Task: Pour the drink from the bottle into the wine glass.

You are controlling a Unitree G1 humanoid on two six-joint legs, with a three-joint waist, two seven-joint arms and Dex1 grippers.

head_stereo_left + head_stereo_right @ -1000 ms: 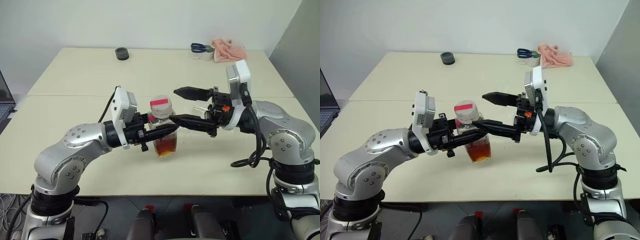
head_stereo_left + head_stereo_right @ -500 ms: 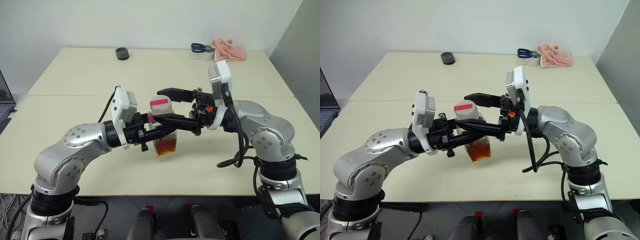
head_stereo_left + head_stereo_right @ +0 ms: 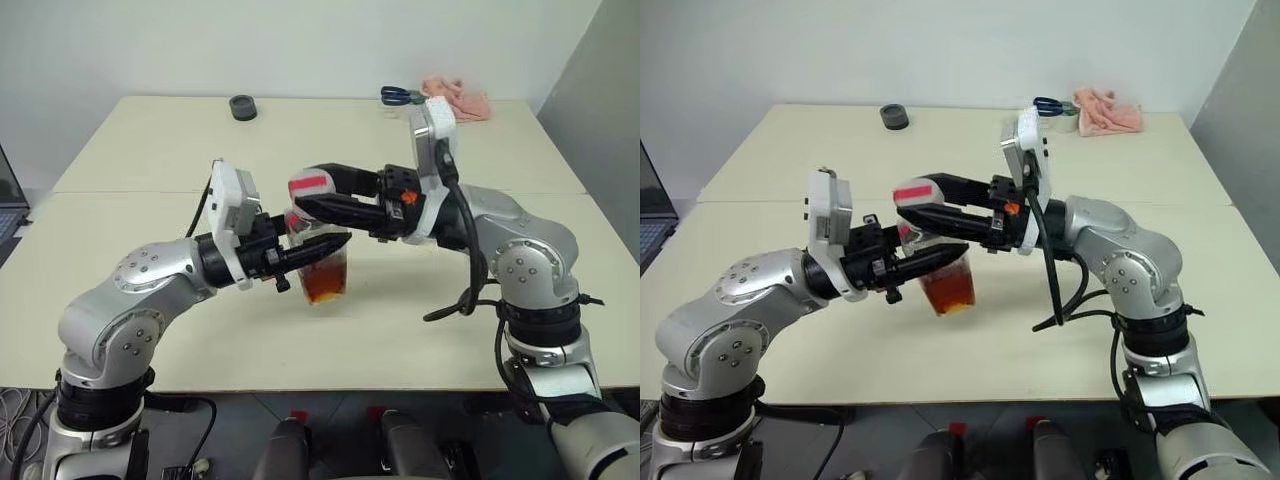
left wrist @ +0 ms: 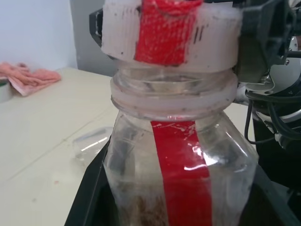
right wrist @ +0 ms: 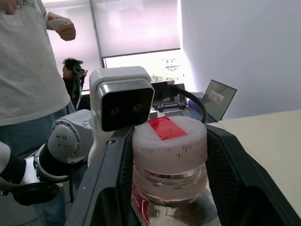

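Nearest the robot, over the front half of the counter (image 3: 150,200), the left end effector (image 3: 325,248) is clamped on the body of the bottle (image 3: 318,262), which leans a little; whether its base touches the counter I cannot tell. At the bottle's top, the right end effector (image 3: 305,190) reaches in from the side and sits around the white and red cap (image 5: 169,141); it already pinches the cap

The step in hand looks like unscrewing the cap. To do it well, the left grip should stay firm but not crush the soft plastic, or liquid could well up once the seal breaks. The right end effector should sit squarely on the ribbed side of the cap, centred on the neck, and the bottle is best brought upright before the twist

Inside the bottle, the drink (image 3: 322,285) fills only the lower part, amber-brown. Beyond the bottle, the left wrist view shows a clear glassy shape (image 4: 91,141) on the counter, too blurred to call the wine glass. Far behind the bottle lie a black ring (image 3: 241,106), scissors (image 3: 397,95) and a pink cloth (image 3: 460,100)
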